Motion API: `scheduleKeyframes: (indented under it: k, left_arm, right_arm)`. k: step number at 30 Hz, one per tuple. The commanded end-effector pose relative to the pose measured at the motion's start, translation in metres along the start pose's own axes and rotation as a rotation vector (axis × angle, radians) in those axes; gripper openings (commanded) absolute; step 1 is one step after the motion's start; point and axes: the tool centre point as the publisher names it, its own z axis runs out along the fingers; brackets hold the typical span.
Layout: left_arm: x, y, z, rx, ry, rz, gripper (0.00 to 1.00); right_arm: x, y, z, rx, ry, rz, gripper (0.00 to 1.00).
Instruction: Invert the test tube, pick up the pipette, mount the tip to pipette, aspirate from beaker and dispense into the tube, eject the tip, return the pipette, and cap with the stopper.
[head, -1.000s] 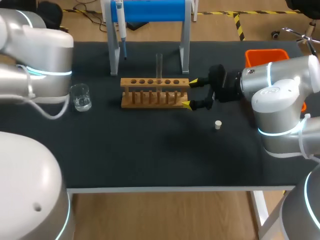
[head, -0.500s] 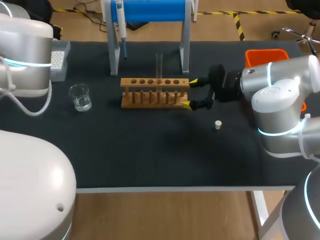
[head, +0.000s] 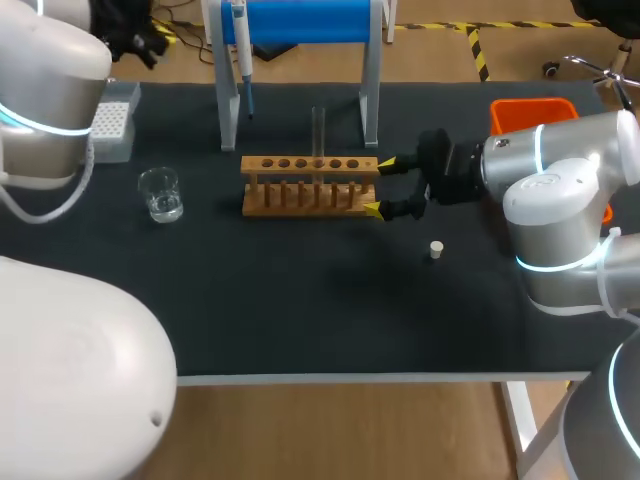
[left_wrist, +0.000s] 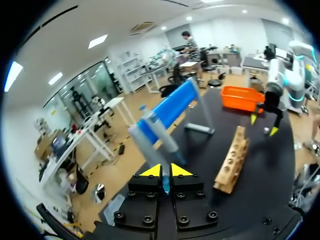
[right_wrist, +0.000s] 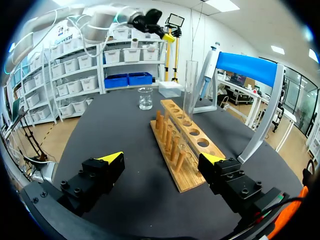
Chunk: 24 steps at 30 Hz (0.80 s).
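Retreating from the tip box, the left arm (head: 50, 95) has uncovered it. The left gripper (left_wrist: 165, 171) has its fingers clenched on a pipette tip and faces the pipette (head: 240, 45) hung behind the rack. The right gripper (head: 379, 186) stays released at the rack's end, with the test tube (head: 319, 130) upright in the rack. Mounting the tip on the pipette probably follows.

You're in a lab. On the black counter (head: 320, 300) stand a wooden rack (head: 310, 185) holding a glass tube (head: 319, 130), a beaker (head: 160, 193) and a tip box (head: 112, 120). A pipette (head: 241, 55) hangs on a blue stand (head: 300, 20).
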Motion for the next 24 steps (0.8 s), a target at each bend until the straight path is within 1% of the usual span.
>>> scheduleKeyframes:
  k: [1, 3, 6, 8, 9, 13, 24]
  left_arm:
    - [0.028, -0.024, -0.025, -0.013, 0.182, 0.062, 0.0]
    - [0.046, -0.034, -0.021, 0.013, 0.227, 0.091, 0.0]
    - [0.069, -0.044, -0.014, 0.037, 0.299, 0.118, 0.0]
    - [0.085, -0.047, -0.008, 0.029, 0.366, 0.116, 0.0]
    - [0.09, -0.048, -0.007, 0.037, 0.384, 0.116, 0.0]
    - [0.117, -0.055, -0.004, 0.042, 0.498, 0.093, 0.0]
    - [0.117, -0.055, -0.004, 0.042, 0.498, 0.093, 0.0]
  right_arm:
    - [-0.001, -0.001, -0.001, -0.001, 0.002, -0.001, 1.0]
    - [-0.001, -0.001, -0.001, -0.001, 0.002, -0.001, 1.0]
    - [-0.001, -0.001, -0.001, -0.001, 0.002, -0.001, 1.0]
    - [-0.001, -0.001, -0.001, -0.001, 0.002, -0.001, 1.0]
    - [-0.001, -0.001, -0.001, -0.001, 0.002, -0.001, 1.0]
    - [-0.001, -0.001, -0.001, -0.001, 0.002, -0.001, 1.0]
    - [-0.001, -0.001, -0.001, -0.001, 0.002, -0.001, 1.0]
